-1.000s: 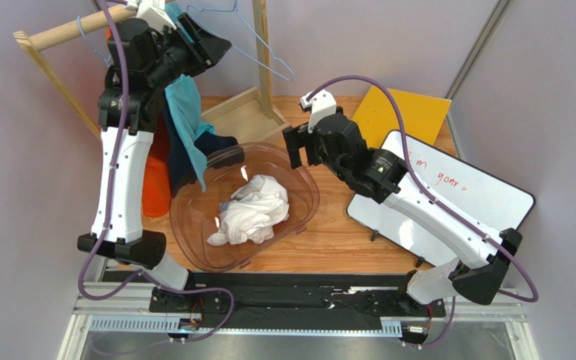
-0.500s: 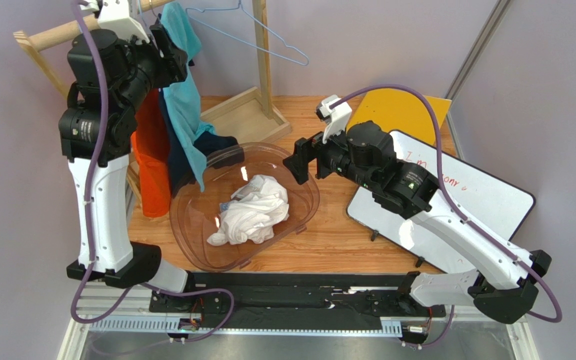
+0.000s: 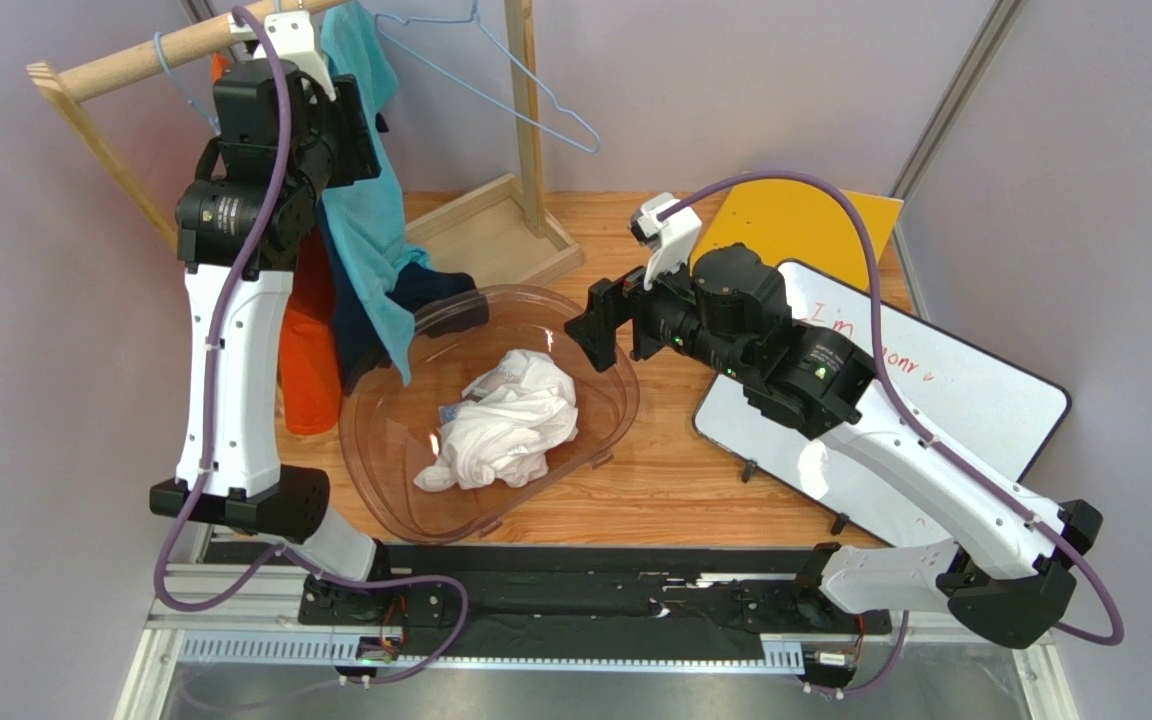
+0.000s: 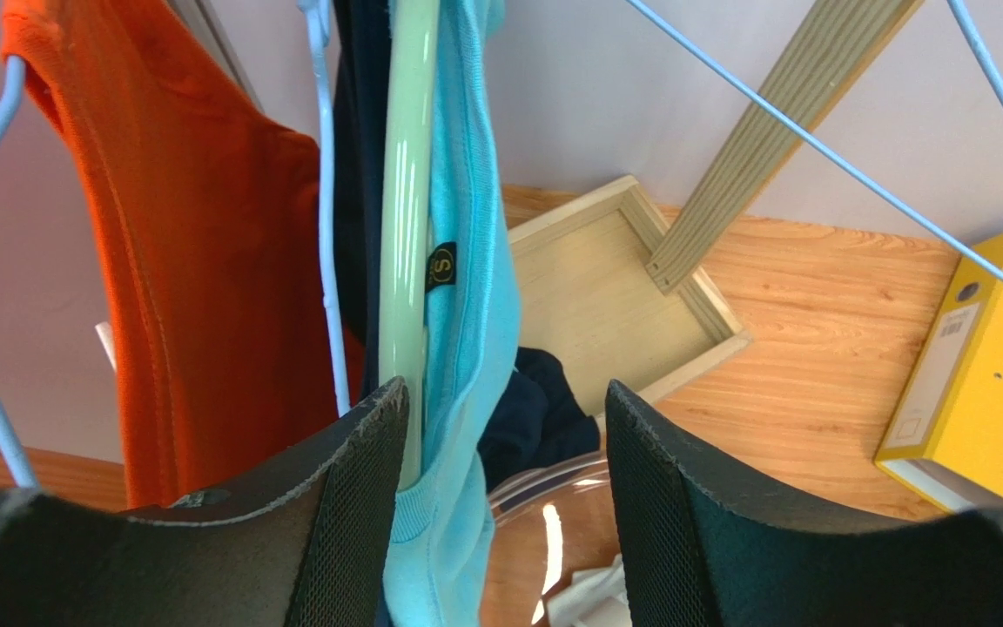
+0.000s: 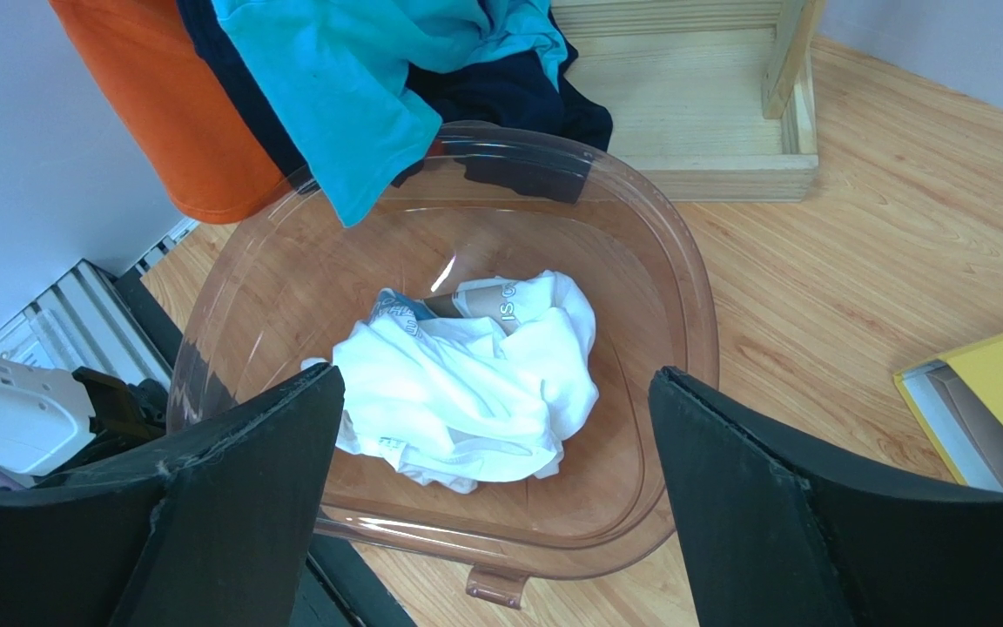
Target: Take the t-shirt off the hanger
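I'm working on the grab step. My L claw is reaching up high, above and past the far-left side of the tub. Its two fingers are sitting apart, w/ the teal tee and the green hanger hanging between them. It's not squeezing anything yet. The teal tee is hanging on that hanger from the wood bar, and its bottom end is dangling over the tub's far rim. An orange tee is hanging just beside it, on the side away from the tub.

My R claw is hovering right over the tub, fingers wide apart, holding nothing. A white tee is lying bunched up inside the tub.

Next, I think I'm needing to pinch only the teal cloth, not the hanger, then pull it down twd the tub so it's slipping off. If I'm grabbing the hanger too, the whole thing may come off the bar.
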Tool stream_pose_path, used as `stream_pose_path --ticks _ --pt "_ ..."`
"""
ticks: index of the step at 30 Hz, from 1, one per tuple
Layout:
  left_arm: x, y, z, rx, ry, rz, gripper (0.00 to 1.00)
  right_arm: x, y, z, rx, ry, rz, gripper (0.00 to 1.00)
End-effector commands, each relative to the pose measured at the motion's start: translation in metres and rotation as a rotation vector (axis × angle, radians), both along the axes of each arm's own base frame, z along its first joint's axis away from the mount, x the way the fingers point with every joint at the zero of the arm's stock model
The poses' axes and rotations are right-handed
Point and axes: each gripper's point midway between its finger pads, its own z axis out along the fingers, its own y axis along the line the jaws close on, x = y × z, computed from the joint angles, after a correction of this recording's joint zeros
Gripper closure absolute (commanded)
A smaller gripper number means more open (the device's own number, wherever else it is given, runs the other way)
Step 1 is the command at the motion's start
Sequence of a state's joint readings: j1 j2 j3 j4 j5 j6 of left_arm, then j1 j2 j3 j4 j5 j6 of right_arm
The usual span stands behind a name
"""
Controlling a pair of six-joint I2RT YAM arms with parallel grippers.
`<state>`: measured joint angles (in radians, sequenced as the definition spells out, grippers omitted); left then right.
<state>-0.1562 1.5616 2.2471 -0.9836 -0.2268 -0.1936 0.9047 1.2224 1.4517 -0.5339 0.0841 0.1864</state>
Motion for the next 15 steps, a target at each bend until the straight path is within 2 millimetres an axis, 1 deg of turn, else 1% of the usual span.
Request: stream_pose_path --ticks 1,2,4,6,8,11,15 --pt "0.007 0.012 0.014 0.018 -0.05 0.021 0.39 -0.001 0.001 0.013 0.032 -0.037 0.01 0.08" --pt "0.01 0.013 0.011 0.019 -0.042 0.022 0.39 0.0 0.001 0.013 0.034 -0.039 0.009 0.08" --pt "0.013 0.014 0.014 0.011 -0.05 0.011 0.4 0.0 0.0 0.013 0.033 -0.041 0.006 0.08" --pt "0.016 0.013 0.019 -0.003 -0.072 -0.009 0.41 0.001 0.001 0.012 0.034 -0.046 0.007 0.08" --pt "0.019 0.014 0.022 -0.015 -0.082 -0.008 0.43 0.001 0.003 0.009 0.028 -0.038 0.011 0.08" --pt "0.019 0.014 0.035 -0.024 -0.125 -0.013 0.45 0.003 0.003 0.007 0.018 -0.038 0.006 0.08" --pt "0.017 0.016 0.044 -0.026 -0.159 -0.004 0.46 0.004 0.004 0.006 0.015 -0.037 0.003 0.08"
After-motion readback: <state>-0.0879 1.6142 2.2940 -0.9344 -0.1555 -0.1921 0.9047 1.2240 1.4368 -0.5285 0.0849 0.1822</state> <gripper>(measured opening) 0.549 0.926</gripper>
